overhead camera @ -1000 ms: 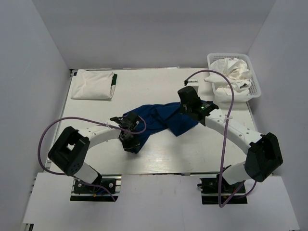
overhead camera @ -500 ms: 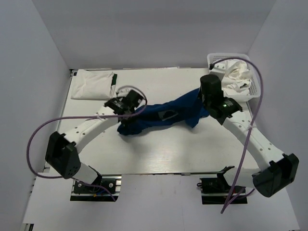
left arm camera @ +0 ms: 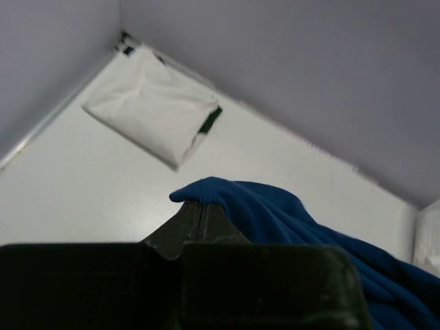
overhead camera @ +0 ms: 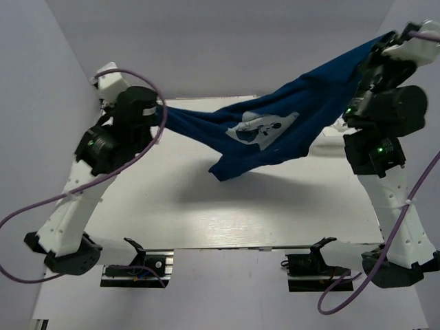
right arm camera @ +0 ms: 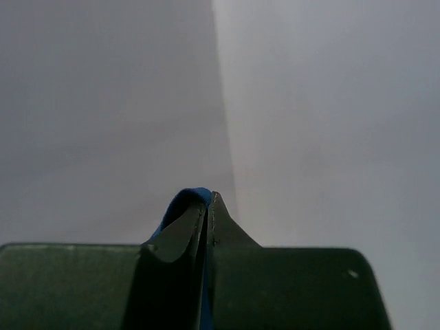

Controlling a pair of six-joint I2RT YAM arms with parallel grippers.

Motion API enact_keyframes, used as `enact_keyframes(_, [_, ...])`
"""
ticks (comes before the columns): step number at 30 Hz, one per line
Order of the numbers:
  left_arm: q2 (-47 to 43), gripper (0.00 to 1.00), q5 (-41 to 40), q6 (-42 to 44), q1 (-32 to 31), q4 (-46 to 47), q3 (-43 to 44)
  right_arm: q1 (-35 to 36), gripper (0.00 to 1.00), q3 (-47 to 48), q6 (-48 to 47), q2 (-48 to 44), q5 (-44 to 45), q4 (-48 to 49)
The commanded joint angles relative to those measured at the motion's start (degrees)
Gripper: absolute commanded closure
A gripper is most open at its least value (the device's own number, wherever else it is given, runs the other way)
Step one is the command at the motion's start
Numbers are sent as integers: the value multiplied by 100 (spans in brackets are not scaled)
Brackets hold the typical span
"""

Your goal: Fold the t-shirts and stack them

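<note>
The white bench (overhead camera: 227, 213) has the royal-blue cloth t-shirt with a pale cartoon print (overhead camera: 316, 103) stretched in the air above it. One end is near the left edge, the other is higher over the far right corner, and the lower hem sags toward the bench's middle. A folded white cloth t-shirt (left arm camera: 151, 103) lies in the far left corner. The left end effector (left arm camera: 201, 203) is pressed together on a blue fold, and the right end effector (right arm camera: 208, 197) pinches another. One shirt looks finished. The blue one is only spread out and is not yet laid flat, folded or stacked.
</note>
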Motion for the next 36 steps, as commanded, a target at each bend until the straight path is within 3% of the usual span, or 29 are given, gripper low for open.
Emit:
enact_keyframes(1, [-840, 100, -951, 787, 16, 509, 86, -51, 100, 943, -1797, 293, 373, 1426])
enact_keyframes(6, [-1579, 100, -1357, 806, 16, 546, -56, -68, 100, 1628, -2564, 610, 356, 1789])
enact_keyframes(12, [-1843, 100, -1357, 744, 16, 282, -56, -68, 100, 1446, -2337, 496, 294, 1639])
enact_keyframes(15, [-1844, 100, -1183, 438, 16, 282, -433, -86, 100, 1200, -2179, 566, 312, 1587])
enact_keyframes(19, [-1765, 100, -585, 296, 16, 1281, -1695, -165, 100, 490, -1383, 820, 259, 1227])
enact_keyframes(21, [-1450, 100, -295, -80, 16, 1284, -1971, -209, 100, -134, -1073, 1100, 268, 999])
enact_keyframes(23, [-660, 100, -207, -720, 130, 671, -2165, -305, 100, -617, -370, 1295, 154, 710])
enact_keyframes(26, [393, 100, 144, -1066, 507, 413, -2446, -428, 100, -673, 771, 1962, -250, 18])
enact_keyframes(29, [1028, 100, 1021, -847, 999, 843, -2815, -525, 100, -341, 950, 2858, -515, -258])
enact_keyframes(32, [1820, 100, 1252, -768, 1448, 1029, -2930, -525, 100, 617, 906, 4253, -383, -975])
enact_keyframes(36, [2611, 100, 1788, -417, 1888, 1477, -2693, -525, 100, 1795, 1003, 5363, -532, -1603])
